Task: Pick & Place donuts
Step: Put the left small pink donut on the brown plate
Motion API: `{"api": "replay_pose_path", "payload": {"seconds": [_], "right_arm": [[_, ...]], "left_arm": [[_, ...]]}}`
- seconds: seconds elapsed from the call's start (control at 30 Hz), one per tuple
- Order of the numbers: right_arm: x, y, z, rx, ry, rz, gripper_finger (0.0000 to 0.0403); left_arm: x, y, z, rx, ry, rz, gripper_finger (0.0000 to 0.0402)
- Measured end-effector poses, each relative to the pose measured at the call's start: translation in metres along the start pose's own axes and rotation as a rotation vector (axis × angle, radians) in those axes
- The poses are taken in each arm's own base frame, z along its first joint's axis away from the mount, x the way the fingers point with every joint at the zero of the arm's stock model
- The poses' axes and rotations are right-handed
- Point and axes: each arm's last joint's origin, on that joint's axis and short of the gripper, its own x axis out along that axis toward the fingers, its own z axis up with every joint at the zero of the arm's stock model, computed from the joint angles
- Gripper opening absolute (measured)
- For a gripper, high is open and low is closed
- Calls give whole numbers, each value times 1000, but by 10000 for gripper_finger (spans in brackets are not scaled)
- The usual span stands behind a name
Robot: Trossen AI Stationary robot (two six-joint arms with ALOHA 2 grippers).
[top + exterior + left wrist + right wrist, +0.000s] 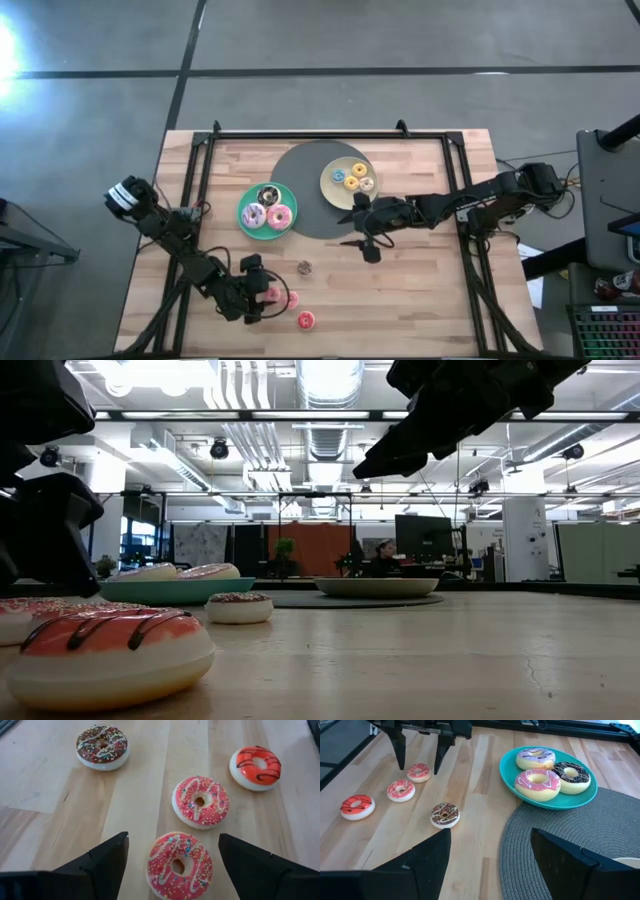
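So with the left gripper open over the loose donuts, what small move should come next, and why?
Probably lower the left gripper and close on the pink donut between its fingers. The fingers stand open on either side of that donut, which lies flat on the table, apart from the next pink one. The right gripper waits open above the grey mat.

Four tiny donuts (pixel 400 790) flat on bare wood; three larger (pixel 538 783) on teal plate (pixel 520 795); four on yellow.
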Motion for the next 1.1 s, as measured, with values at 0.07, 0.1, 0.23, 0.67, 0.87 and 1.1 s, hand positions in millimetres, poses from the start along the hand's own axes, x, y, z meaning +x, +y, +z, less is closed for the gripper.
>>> {"api": "replay_pose_path", "payload": {"seconds": [0.07, 0.1, 0.23, 0.67, 0.87, 1.1], "right_arm": [[0, 0, -1, 0, 3, 2, 265], [0, 1, -1, 2, 4, 2, 265], [0, 3, -2, 0, 5, 8, 265], [0, 5, -4, 0, 12, 14, 252], [0, 5, -4, 1, 11, 14, 244], [0, 5, -9, 4, 25, 14, 242]], "left_arm": [[1, 0, -1, 10, 12, -8, 285], [1, 0, -2, 13, 20, -12, 285], [3, 0, -4, 18, 41, -19, 285], [11, 0, -10, 43, 70, -3, 285], [11, 0, -11, 37, 75, -1, 285], [15, 1, -13, 41, 73, 16, 285]]}}
